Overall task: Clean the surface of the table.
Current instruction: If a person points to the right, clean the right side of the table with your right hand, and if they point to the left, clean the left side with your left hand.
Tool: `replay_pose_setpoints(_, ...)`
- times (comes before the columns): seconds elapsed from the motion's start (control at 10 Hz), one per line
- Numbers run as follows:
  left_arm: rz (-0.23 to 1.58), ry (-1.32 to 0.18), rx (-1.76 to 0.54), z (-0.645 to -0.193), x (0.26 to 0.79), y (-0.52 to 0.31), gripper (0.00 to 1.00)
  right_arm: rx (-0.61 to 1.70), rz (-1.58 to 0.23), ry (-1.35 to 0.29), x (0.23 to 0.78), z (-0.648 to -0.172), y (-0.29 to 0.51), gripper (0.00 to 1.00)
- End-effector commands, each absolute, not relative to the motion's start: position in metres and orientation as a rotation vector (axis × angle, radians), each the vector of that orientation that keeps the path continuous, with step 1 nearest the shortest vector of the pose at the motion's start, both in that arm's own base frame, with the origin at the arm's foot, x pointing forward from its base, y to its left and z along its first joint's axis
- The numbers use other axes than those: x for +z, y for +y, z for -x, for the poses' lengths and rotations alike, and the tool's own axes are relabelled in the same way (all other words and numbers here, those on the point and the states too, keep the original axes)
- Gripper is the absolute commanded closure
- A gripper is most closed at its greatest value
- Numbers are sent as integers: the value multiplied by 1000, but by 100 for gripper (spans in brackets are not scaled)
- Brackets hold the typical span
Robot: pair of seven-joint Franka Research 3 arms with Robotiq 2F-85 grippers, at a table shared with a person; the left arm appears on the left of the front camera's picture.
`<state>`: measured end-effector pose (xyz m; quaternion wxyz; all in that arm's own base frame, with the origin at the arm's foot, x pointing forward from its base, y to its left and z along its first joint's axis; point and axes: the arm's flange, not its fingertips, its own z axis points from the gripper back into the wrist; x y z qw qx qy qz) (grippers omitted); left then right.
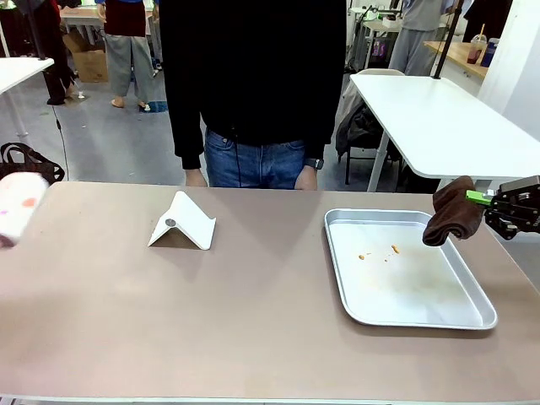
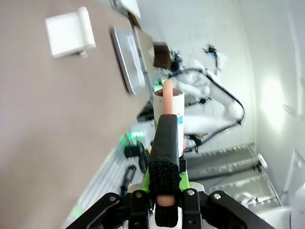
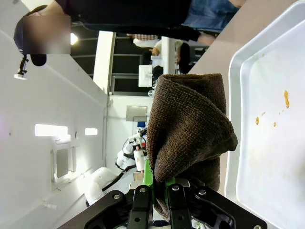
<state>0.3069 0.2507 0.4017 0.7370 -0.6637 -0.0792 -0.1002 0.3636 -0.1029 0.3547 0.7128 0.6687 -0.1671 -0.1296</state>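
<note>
Front view: the table (image 1: 253,312) is spread across the lower half of the frame, its taupe top mostly bare. At three o'clock the right tool (image 1: 477,201) is held above the table's right edge, clenched on a dark brown cloth (image 1: 451,213) that hangs folded by the far right corner of a silver tray (image 1: 422,291). The tray is laid flat at about four o'clock from the table's middle, and a few orange crumbs (image 1: 394,248) are scattered in its far half. A white folded stand (image 1: 182,222) is set at about eleven o'clock from the middle, well apart from the tray. At nine o'clock, at the frame's edge, a white roll (image 1: 21,205) with pinkish spots is seen blurred high above the table top. A person (image 1: 253,76) in a black top and jeans is seen at twelve o'clock, behind the far edge.

In the left wrist view the left tool (image 2: 166,125) is seen edge-on, closed on the roll's pinkish handle (image 2: 167,93); the stand and the tray are seen towards eleven and twelve o'clock.

In the right wrist view the cloth's lower end is pinched in the closed jaws, with the tray and its crumbs at three o'clock.
</note>
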Motion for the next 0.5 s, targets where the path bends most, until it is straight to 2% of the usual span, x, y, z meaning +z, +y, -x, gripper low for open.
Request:
replay_pose_setpoints(0.0, 1482, -165, -255, -290, 386, 274, 77, -289, -1486, -368, 359, -363, -103, 100)
replay_pose_setpoints(0.2, 1520, -107, -237, -282, 372, 281, 77, -289, -1486, -368, 359, -363, -103, 100)
replay_pose_setpoints(0.4, 1479, -144, -233, -283, 380, 263, 77, -289, -1486, -368, 359, -363, -103, 100)
